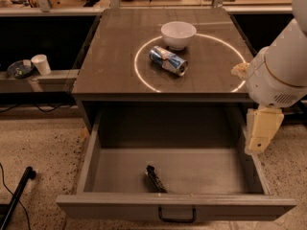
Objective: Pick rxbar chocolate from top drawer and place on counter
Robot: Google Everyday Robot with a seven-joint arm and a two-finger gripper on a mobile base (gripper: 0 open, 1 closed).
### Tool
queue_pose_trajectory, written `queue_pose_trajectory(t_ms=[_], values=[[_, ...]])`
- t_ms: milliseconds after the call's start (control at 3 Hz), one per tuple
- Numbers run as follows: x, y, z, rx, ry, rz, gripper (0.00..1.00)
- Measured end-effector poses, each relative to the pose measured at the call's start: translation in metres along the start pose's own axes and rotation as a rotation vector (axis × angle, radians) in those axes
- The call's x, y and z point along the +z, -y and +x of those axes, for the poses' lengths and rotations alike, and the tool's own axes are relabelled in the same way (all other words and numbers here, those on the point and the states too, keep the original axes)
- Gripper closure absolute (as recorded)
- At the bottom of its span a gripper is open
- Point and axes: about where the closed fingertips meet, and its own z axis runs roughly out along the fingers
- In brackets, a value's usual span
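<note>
Top drawer point(206, 174) of the cabinet, drawn fully out so that its plain grey floor is open from above. The rxbar chocolate point(155, 178) lies on that floor close to the front wall, roughly midway across and just behind the pull handle point(177, 217), and it sits askew rather than square to the walls. The gripper point(259, 134) hangs from the white arm point(276, 78) over the drawer's right-hand side wall, well apart from the bar and carrying nothing (whether it is released or clenched I cannot tell from where I stand). This position reads as an approach that has yet to reach inward and down. The counter point(112, 56) above is dark, flat and marked with a thin white circle. A white bowl point(178, 34) stands on the far arc, and a crushed can point(168, 60) lies on its side just in front of it. The bare stretch toward the right of the ring looks the likeliest place to set the bar down. Around the cabinet are a speckled floor point(43, 143), a paper cup point(41, 64) on a low ledge at the left, and a pale bench top point(158, 1) behind.
</note>
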Motion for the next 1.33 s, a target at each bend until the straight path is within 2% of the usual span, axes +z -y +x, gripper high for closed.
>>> queue_pose_trajectory(t_ms=[333, 667, 1000, 1333], values=[[0.021, -0.001, -0.016, -0.21, -0.075, 0.004, 0.0], [0.048, -0.006, -0.03, -0.439, -0.118, 0.0, 0.0], [0.051, -0.007, -0.03, -0.481, -0.125, -0.003, 0.0], [0.051, -0.007, -0.03, -0.481, -0.125, -0.003, 0.0]])
